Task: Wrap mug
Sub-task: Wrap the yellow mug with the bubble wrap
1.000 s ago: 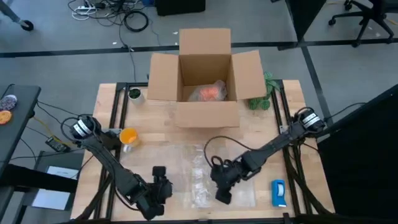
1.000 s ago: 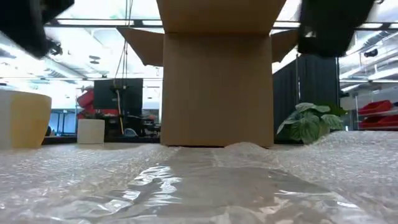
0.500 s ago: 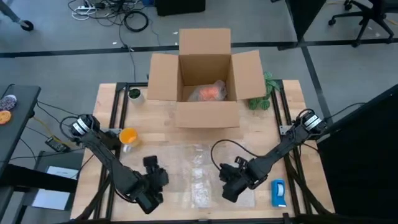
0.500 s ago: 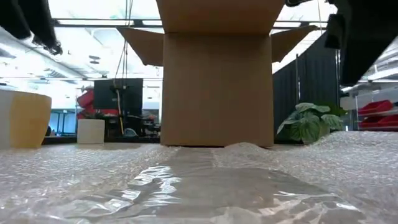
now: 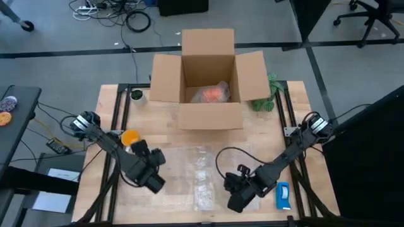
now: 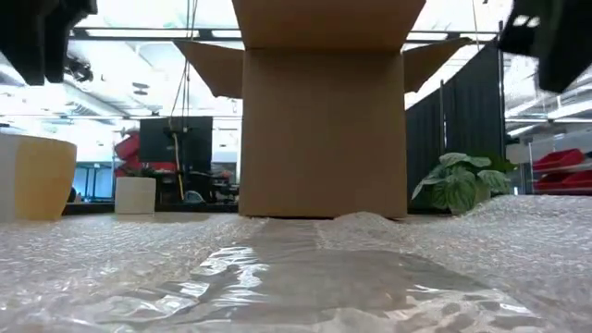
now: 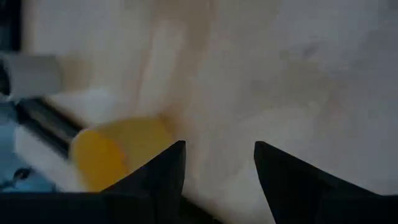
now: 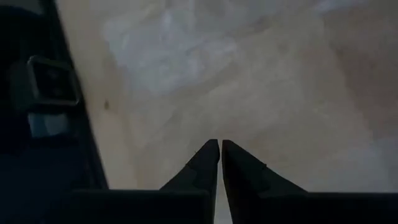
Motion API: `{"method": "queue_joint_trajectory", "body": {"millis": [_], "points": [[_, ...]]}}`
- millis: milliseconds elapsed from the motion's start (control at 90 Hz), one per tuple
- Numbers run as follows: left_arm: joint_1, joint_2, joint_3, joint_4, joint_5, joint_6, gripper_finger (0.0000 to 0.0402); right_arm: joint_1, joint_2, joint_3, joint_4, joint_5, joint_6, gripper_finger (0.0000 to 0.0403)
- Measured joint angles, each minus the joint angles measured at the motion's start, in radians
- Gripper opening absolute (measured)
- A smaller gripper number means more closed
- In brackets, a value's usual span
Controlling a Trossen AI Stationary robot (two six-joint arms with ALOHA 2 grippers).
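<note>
mug [image 5: 130, 138]: one, bare on the surface [image 5: 278, 126], just beside left pincer [image 5: 140, 149], unwrapped | step: reaching for mug; next, judged: close on it, carry to bubble wrap [image 5: 202, 173] | left pincer: wide, empty | right pincer [image 5: 228, 181]: pinched shut, empty, over the wrap's right part | counts: one box [image 5: 208, 79], one wrap sheet, two arms

Wooden table [image 5: 278, 135]; bubble wrap [image 5: 202, 176]; box [image 5: 211, 116]
</note>
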Motion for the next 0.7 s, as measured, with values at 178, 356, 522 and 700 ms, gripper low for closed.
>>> {"method": "queue_joint_trajectory", "body": {"millis": [178,356,522,700], "points": [[0.094,-0.146,-0.092,0.014,0.056,-0.063,0.0176,0.038,0.011,0.0,0.014,0.034,0.001,0.0],[0.199,-0.264,-0.214,0.004,0.105,-0.116,0.0176,0.053,0.012,0.0,0.002,0.022,0.012,0.0],[0.254,-0.295,-0.31,0.012,0.138,-0.117,0.0176,0.067,0.012,0.0,-0.155,-0.097,0.084,0.0],[0.249,-0.295,-0.327,0.158,0.149,-0.109,0.0176,0.111,0.011,0.0,-0.446,-0.168,0.235,0.0]]}}
